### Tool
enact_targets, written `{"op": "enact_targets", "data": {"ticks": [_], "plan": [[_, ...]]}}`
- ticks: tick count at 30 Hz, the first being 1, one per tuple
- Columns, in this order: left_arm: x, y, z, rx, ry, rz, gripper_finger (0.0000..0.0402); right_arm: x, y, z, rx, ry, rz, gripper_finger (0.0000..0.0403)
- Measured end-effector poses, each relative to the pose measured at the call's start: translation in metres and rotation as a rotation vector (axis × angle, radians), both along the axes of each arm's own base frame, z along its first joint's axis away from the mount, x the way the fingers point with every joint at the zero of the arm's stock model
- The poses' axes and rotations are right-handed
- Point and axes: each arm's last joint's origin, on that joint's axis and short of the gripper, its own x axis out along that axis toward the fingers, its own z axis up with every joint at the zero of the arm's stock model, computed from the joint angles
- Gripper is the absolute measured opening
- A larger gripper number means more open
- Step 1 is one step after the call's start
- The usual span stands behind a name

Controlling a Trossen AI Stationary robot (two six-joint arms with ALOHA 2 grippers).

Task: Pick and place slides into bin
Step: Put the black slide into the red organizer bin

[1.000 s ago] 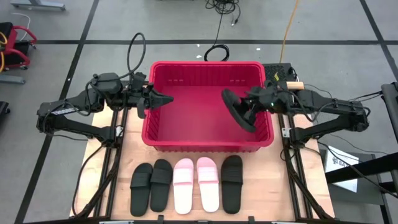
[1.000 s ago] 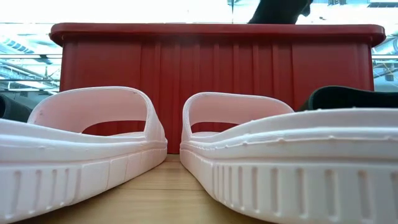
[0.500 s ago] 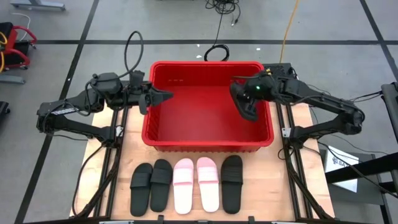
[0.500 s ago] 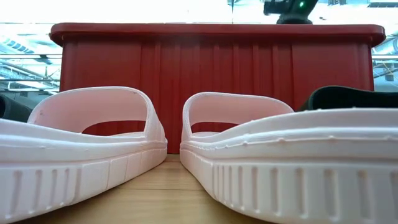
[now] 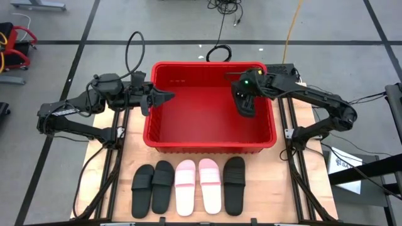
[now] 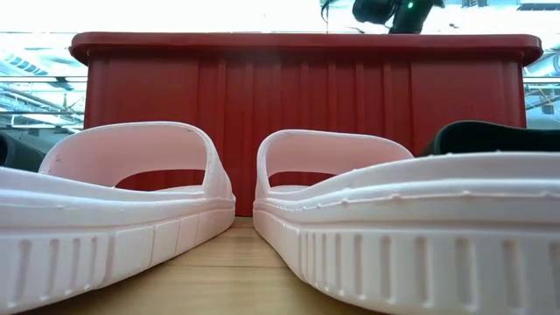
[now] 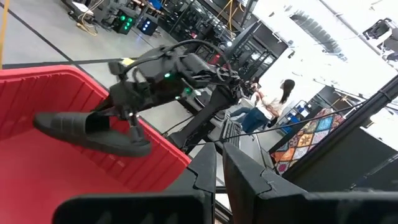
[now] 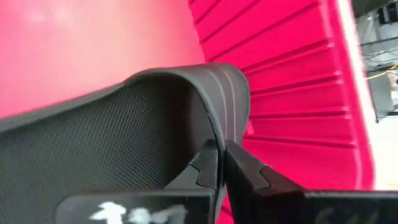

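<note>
Right gripper (image 5: 245, 95) clenched on black slide's (image 5: 244, 105) strap, hung inside red bin (image 5: 210, 142) near its far right corner, low enough to drop cleanly | left gripper (image 5: 164, 98) shut, empty, waited over bin's left rim | five slides (image 5: 188, 186) lined on table (image 5: 317, 157) before bin.

No readable text, label, brand, number or sign shows in any view. The white smear on the dark housing of the right gripper (image 8: 219, 163) in its own wrist view is too blurred to read, and the pale sheet (image 5: 342, 164) on the floor at about four o'clock from the red bin (image 5: 210, 145) carries marks too small to make out.
</note>
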Motion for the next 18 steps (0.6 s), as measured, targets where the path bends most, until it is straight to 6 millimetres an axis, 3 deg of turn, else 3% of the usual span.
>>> {"op": "enact_targets", "data": {"ticks": [6,12,18], "plan": [[0.0,0.0,0.0,0.04,0.006,0.0,0.0026,0.008,-0.016,-0.03,0.011,0.03,-0.029,0.0005],[0.0,0.0,0.0,0.044,0.007,-0.001,0.0026,-0.002,-0.021,-0.059,0.0,0.039,-0.068,0.0004],[0.0,0.0,0.0,0.079,0.011,-0.001,0.0026,-0.009,-0.023,-0.071,0.002,0.081,-0.072,0.0004]]}}
